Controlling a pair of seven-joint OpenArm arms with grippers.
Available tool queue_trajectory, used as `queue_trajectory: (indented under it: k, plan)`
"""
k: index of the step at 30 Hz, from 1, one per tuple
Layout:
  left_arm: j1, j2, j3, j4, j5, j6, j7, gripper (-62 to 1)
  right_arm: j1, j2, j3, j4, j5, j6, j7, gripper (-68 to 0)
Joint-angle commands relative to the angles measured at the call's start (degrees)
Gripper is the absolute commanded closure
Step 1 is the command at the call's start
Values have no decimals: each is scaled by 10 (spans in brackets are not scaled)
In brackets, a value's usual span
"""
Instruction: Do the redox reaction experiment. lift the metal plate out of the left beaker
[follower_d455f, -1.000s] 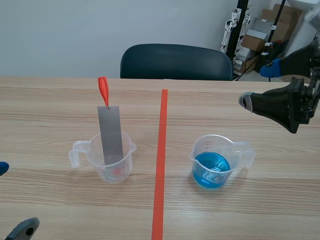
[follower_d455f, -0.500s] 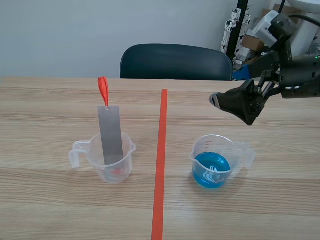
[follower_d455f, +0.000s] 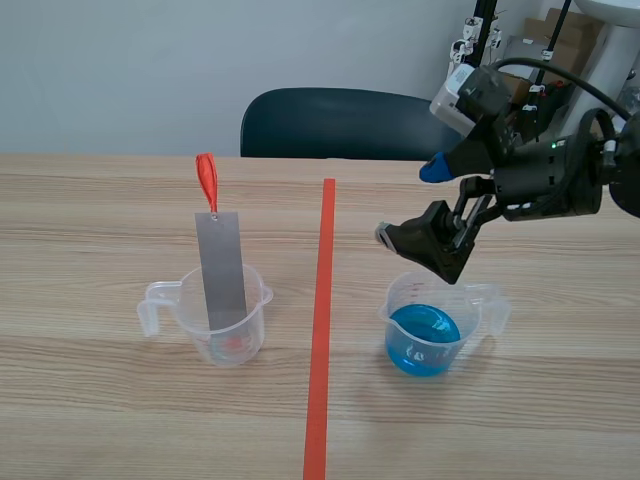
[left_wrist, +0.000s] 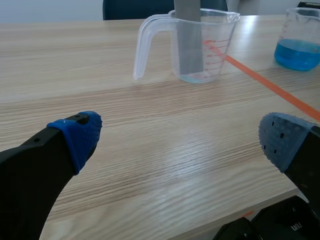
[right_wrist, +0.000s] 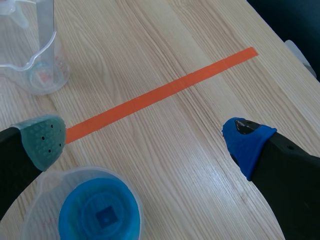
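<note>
A grey metal plate with a red loop at its top stands leaning in the clear left beaker. The right beaker holds blue liquid. My right gripper hangs open above the right beaker's far rim, well right of the plate. In the right wrist view the blue beaker is at the lower left, by that gripper's left finger, with the left beaker and plate at the upper left. My left gripper is open low over bare table, short of the left beaker and plate.
An orange-red tape line runs down the middle of the table between the beakers. A dark chair stands behind the table, and boxes and equipment are at the back right.
My right arm has swung in from the right edge toward the middle, and its gripper now hangs over the right beaker. The left gripper's fingertips have left the scene view's lower left corner.
</note>
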Motion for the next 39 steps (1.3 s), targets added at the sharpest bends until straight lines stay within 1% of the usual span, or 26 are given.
queue_trajectory:
  k: [1,4,6,8,10,12,16,20,22,24,27,35,37,39]
  plan:
    - [-10,2,-4,1,-5,-1,-26,-623,19,18,7,12,9,3,5,-665]
    - [-35,12,-4,-19,-5,-1,-26,-623,19,23,7,12,11,1,5,-665]
    - [-50,17,-4,-24,-5,-1,-26,-623,19,24,7,12,21,-2,4,-665]
    - [-64,21,-4,-24,1,0,-26,-623,19,24,4,10,27,-2,7,-675]
    - [-75,26,-4,-24,11,12,-26,-623,25,24,-8,10,27,-2,20,-679]
    - [-83,30,-4,-23,21,19,-26,-623,40,23,-34,9,26,-2,41,-679]
    - [-93,37,-4,-16,23,18,-26,-623,91,19,-107,4,27,-23,51,-679]
    - [-95,39,-4,3,27,18,-26,-623,128,2,-168,-19,28,-59,72,-679]
    - [-95,39,-4,10,26,18,-26,-623,140,-10,-189,-36,28,-69,84,-679]
    - [-95,39,-4,15,26,18,-26,-623,149,-23,-207,-54,28,-71,93,-679]
    - [-94,39,-4,19,24,9,-26,-623,160,-42,-230,-81,28,-73,102,-679]
    - [-94,39,-4,19,24,9,-26,-623,181,-90,-282,-137,28,-75,114,-679]
    - [-94,39,-4,19,24,9,-26,-623,186,-100,-291,-144,34,-75,117,-679]
    - [-94,39,-4,19,24,7,-26,-623,189,-106,-299,-149,54,-74,118,-679]
